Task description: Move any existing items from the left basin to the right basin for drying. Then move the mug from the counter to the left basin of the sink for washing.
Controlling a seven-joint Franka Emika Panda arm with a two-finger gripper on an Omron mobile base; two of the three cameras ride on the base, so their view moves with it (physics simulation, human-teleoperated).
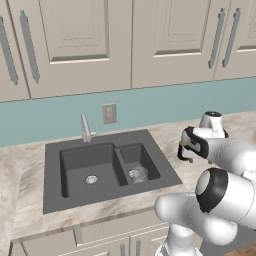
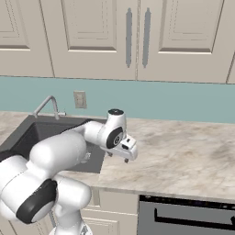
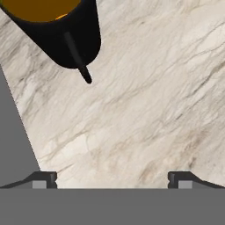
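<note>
Beige worktop point(image 1: 165, 135) wraps the dark sink point(image 1: 55, 200); from the left, the glass point(image 1: 139, 174) sits in the narrow right basin point(image 1: 145, 157), the wide left basin point(image 1: 75, 167) bare. From the right, the end effector point(image 2: 125, 155) hovers past the sink's edge, open stone beyond. Hand view: fingers point(image 3: 44, 179) spread wide, mug point(image 3: 70, 39) ahead on the worktop, apart from them.

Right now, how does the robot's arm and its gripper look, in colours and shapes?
The arm is built of glossy white, rounded segments joined by dark, nearly black joint rings and caps. The hand is a white block carrying the gripper, which has two small dark grey finger tips with lighter grey pads. No cables are visible, only small markings.
</note>
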